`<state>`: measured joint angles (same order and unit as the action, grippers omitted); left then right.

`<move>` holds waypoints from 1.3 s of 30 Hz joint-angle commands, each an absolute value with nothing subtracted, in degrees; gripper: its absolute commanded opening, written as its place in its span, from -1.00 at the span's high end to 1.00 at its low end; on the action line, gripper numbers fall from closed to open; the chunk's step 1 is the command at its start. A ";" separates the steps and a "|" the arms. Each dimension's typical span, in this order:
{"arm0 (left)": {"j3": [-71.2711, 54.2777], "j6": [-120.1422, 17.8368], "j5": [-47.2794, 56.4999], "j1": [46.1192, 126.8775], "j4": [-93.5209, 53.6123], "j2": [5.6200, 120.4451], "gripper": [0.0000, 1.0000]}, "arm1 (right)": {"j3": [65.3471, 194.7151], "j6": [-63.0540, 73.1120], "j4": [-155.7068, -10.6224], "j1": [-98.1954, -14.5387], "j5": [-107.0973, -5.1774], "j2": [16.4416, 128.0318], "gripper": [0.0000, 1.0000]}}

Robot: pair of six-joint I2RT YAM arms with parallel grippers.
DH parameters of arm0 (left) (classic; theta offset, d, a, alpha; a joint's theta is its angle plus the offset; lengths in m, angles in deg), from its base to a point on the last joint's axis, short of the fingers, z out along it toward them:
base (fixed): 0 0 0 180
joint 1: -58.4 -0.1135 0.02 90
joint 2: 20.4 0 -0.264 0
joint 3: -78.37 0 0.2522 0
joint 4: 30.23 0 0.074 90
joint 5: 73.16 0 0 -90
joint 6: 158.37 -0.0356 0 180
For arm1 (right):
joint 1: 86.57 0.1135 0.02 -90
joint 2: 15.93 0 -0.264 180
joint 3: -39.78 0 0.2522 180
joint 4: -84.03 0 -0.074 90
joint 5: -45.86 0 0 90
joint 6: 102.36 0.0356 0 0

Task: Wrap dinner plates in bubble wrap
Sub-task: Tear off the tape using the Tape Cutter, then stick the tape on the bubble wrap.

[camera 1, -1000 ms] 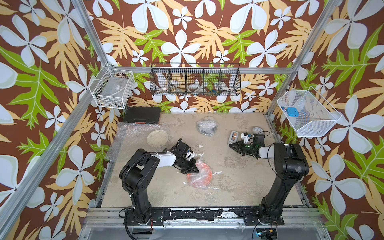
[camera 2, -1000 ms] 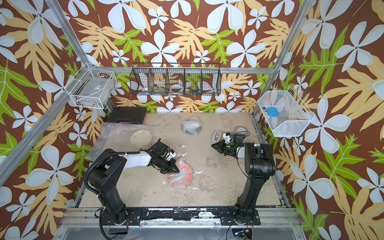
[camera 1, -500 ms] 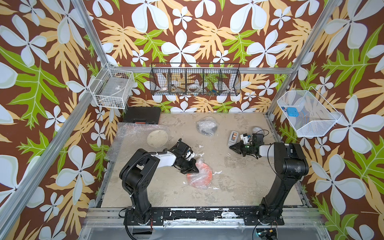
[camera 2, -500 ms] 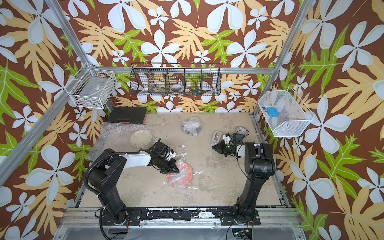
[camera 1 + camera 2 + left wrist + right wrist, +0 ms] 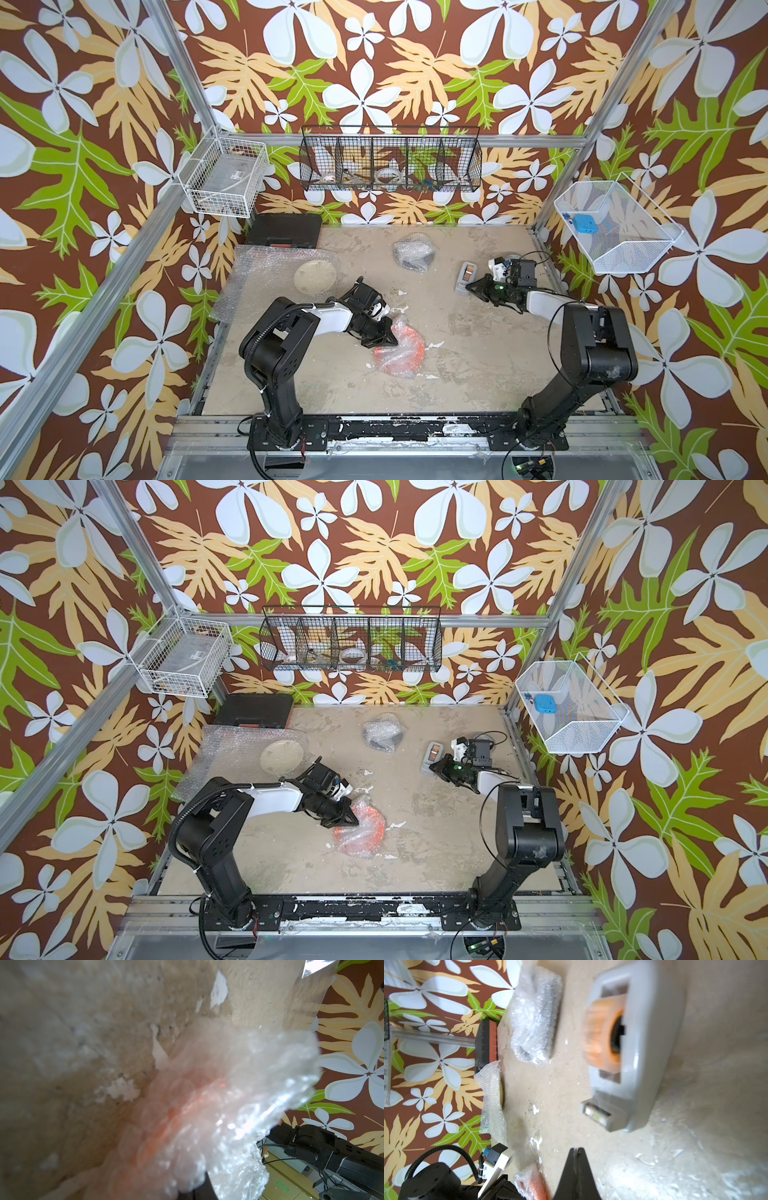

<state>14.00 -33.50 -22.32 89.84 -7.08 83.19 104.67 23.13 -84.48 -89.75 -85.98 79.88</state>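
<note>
The left pincer (image 5: 390, 340), at the centre of the frame in both top views, is closed tight on a gathered fold of the bubble wrap (image 5: 397, 359). In the left wrist view that wrap (image 5: 239, 1076) bunches right up to the lens, with the orange plate (image 5: 166, 1124) glowing through it. The plate (image 5: 411, 349) lies on the worktop (image 5: 478, 357), loosely covered, its right edge showing through the plastic. The right pincer (image 5: 576, 1152) has its jaws pressed together with nothing visible between them. It sits low over the worktop just beside the grey tape dispenser (image 5: 465, 277), right of centre. Farther out, a wrapped bundle (image 5: 415, 252) with something dark inside lies above centre. At the upper left of the worktop the cream plate (image 5: 315, 275) lies bare on a flat sheet (image 5: 253, 276), with a black case (image 5: 286, 230) behind it. The step in hand looks like closing the wrap over the orange plate, with one plate seemingly done and the cream one not begun. The next move likely calls for the left arm to keep the fold pinned down. The right one would fetch tape and carry it to the centre without letting the wrap spring back.
</note>
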 commanded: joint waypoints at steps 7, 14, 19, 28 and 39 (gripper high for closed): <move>14.69 -34.36 -16.30 89.87 -2.95 83.09 0.92 | 104.00 18.50 -72.64 -84.22 -86.56 65.20 1.00; 14.69 -35.36 -16.17 89.86 -3.08 82.95 0.92 | 104.34 19.20 -65.25 -75.28 -86.20 53.56 1.00; 14.44 -36.18 -16.25 89.84 -3.52 83.07 0.92 | 103.22 22.42 -62.55 -67.18 -86.07 47.17 1.00; 14.95 -38.64 -17.16 89.86 -4.63 82.43 1.00 | 97.37 30.16 -64.59 -51.42 -85.55 42.61 1.00; 16.55 -39.61 -19.25 89.86 -7.34 81.91 1.00 | 93.28 34.49 -72.75 -46.23 -93.01 45.66 1.00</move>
